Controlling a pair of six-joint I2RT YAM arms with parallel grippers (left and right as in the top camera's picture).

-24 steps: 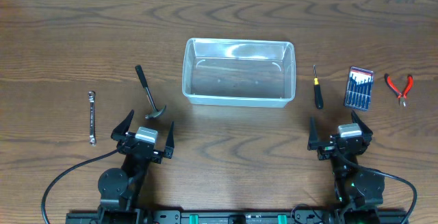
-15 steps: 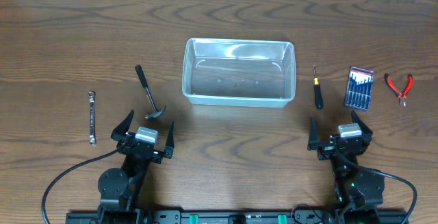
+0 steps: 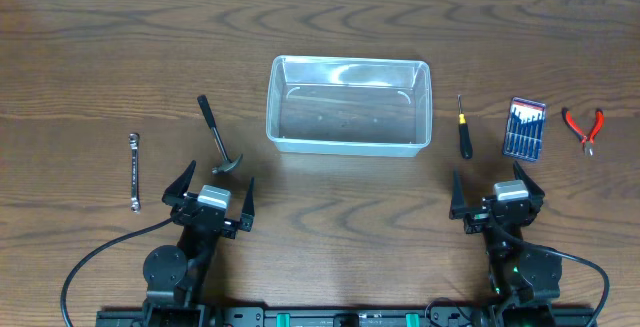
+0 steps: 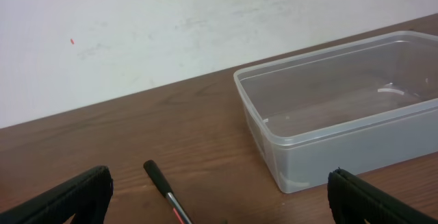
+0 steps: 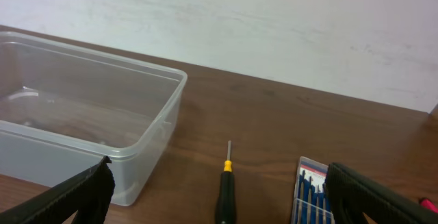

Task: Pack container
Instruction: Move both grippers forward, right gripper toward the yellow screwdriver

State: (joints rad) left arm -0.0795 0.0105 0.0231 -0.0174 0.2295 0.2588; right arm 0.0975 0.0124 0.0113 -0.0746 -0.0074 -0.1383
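From overhead, the clear, see-through plastic rectangular container (image 3: 346,117) is sitting empty at the middle of the brown wooden surface (image 3: 340,17). To its left, a black hammer (image 3: 217,137) and a silver wrench (image 3: 133,171) are lying well apart. To its right are lying a screwdriver with a black handle and yellow collar (image 3: 463,132), a blue screwdriver set in a flat pack (image 3: 524,128) and red-handled pliers (image 3: 583,127). Any print on the pack is too small to read. The left end effector (image 3: 216,189) and right end effector (image 3: 490,192) are hovering near the front edge, both spread wide and holding nothing.

In the left wrist view, black fingers (image 4: 61,200) are framing the container's near corner and the hammer's handle.

In the right wrist view, wide fingers (image 5: 68,196) are framing the container, screwdriver and pack.
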